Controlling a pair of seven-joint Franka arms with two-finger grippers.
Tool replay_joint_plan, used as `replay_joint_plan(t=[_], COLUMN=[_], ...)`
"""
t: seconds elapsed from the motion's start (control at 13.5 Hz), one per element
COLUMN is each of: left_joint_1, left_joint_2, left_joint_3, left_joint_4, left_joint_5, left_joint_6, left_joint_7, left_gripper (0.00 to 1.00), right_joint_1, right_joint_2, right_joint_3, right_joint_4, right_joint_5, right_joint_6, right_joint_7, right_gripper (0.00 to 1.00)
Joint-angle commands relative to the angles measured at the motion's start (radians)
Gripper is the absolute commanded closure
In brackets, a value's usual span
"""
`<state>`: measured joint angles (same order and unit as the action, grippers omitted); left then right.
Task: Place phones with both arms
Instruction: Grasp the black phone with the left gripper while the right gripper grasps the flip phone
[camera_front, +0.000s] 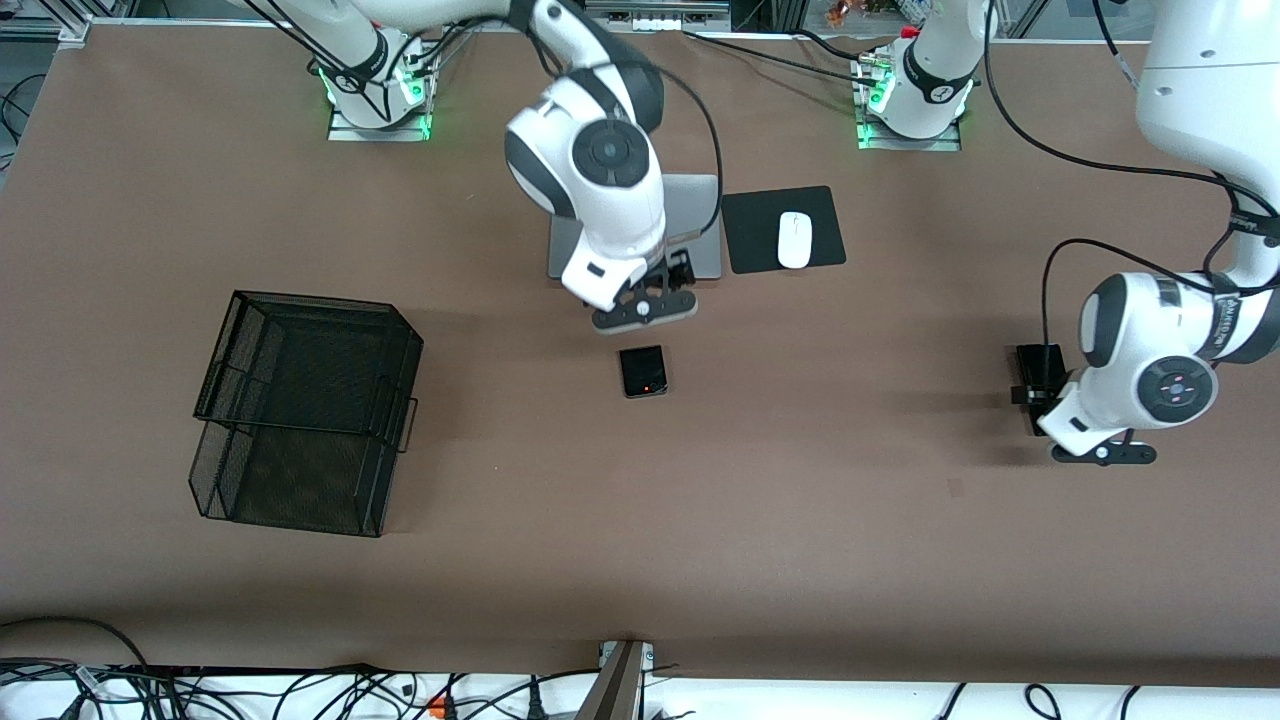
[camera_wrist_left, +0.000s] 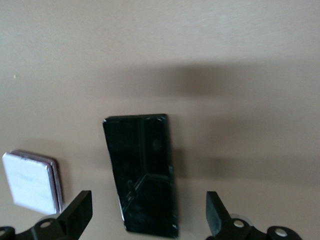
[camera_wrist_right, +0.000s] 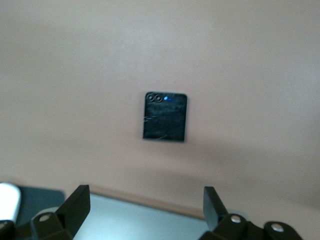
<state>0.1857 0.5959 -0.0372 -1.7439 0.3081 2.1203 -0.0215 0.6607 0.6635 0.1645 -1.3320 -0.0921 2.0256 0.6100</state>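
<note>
Right gripper (camera_front: 645, 308): mine, hanging over the near edge of the silver laptop (camera_front: 700, 200), fingers spread wide, nothing between them. Its wrist view shows both fingertips (camera_wrist_right: 75, 200) apart with the laptop's edge between.

Left gripper (camera_front: 1100, 452): mine, low over the table at the left arm's end, also spread wide and holding nothing. In the left wrist view the long slim black phone (camera_wrist_left: 142, 172) lies flat between the two open fingers, not yet touched.

Item, small squarish black phone (camera_front: 643, 371): flat on the brown table (camera_front: 800, 550), just nearer the front camera than the right gripper, a small light showing on its face. Not gripped.

Item, long slim black phone: on the table under the left arm's wrist, mostly hidden in the front view.

Item, pale lilac-white phone (camera_wrist_left: 32, 181): flat on the table just beside the long black one; seen only from the left wrist.

Item, black mesh tray (camera_front: 305, 410): toward the right arm's end, apparently holding no phone. I judge it the likely destination, though nothing confirms this.

Other: white mouse (camera_front: 794, 239) on a black mouse pad (camera_front: 782, 228), beside the laptop.

Progress, as a judgement: none of the three phones placed. Both grippers poised above a phone each; all grasping, carrying and setting down remains.
</note>
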Motion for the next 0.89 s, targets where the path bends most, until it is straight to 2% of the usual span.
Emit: replay_joint_plan(t=[0.0, 0.22, 0.74, 0.81], left_joint_1=[0.075, 0.113, 0.153, 0.155], left_joint_2=[-0.011, 0.010, 0.068, 0.070], left_joint_3=[-0.023, -0.024, -0.026, -0.026], left_joint_4=[-0.061, -0.074, -0.074, -0.074], left_joint_5=[-0.084, -0.200, -0.233, -0.271], left_joint_6=[0.094, 0.119, 0.153, 0.150], left_joint_7=[0.147, 0.235, 0.250, 0.252], left_gripper=[0.00, 0.00, 0.00, 0.11], right_joint_1=[0.005, 0.008, 0.008, 0.010], right_joint_2=[0.099, 0.180, 0.283, 0.292], right_joint_3=[-0.003, -0.003, -0.003, -0.003], right_joint_4=[0.031, 0.031, 0.030, 0.030], right_joint_5=[-0.082, -0.118, -0.201, -0.201], right_joint_6=[0.102, 0.201, 0.343, 0.357], right_joint_7=[-0.007, -0.007, -0.013, -0.013], right_gripper=[0.00, 0.00, 0.00, 0.00])
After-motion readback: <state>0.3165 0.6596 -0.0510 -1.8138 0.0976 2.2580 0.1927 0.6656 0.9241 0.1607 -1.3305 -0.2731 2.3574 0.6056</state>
